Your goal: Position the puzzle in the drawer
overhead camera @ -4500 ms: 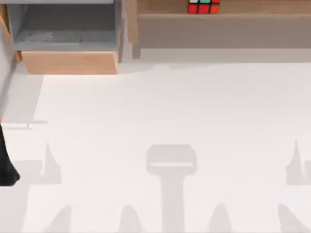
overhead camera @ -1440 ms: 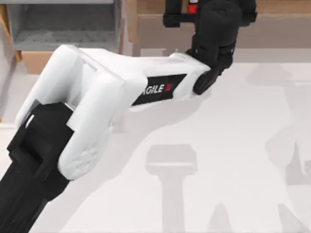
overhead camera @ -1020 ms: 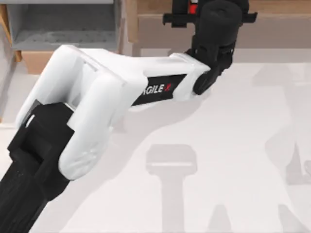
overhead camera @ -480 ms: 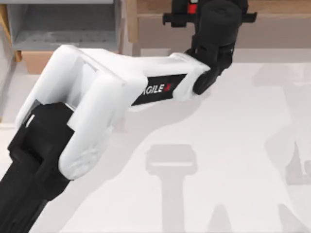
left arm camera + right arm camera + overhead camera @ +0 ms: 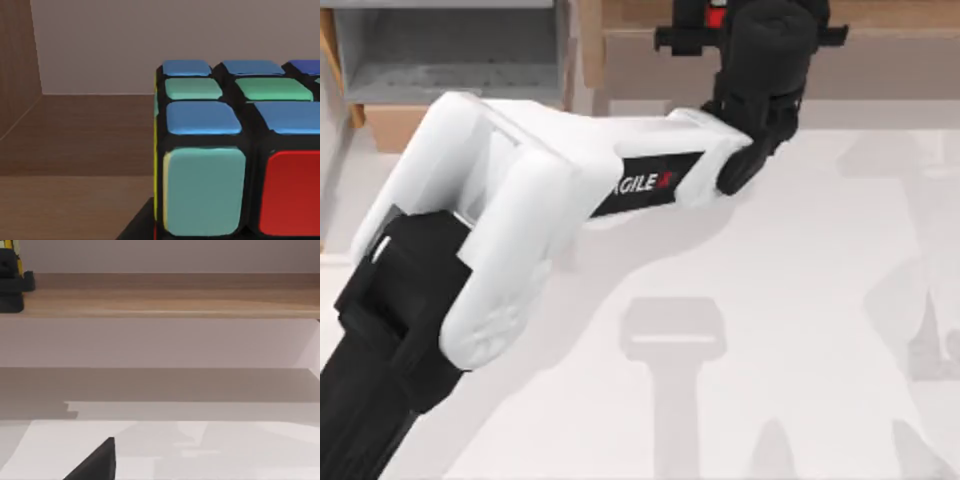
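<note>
Left claw point(image 5: 720, 22) is reached out to the far edge of the table point(image 5: 770, 300), over the long wooden shelf point(image 5: 900, 30) that runs along the far right. Its white forearm crosses the table slantwise from the near left corner. From above, the black wrist hides most of the claw, so it cannot be told whether it is spread or pinching the puzzle point(image 5: 717, 16), of which only a sliver of red shows beside the wrist. The left wrist view shows the puzzle point(image 5: 235, 150) very close, sitting on the shelf board point(image 5: 75, 145), with blue, green, pale teal and red tiles in a black grid and a yellow edge on one side. The drawer point(image 5: 450, 70) stands pulled open at the far left corner, its grey floor bare, well apart from the puzzle.
</note>
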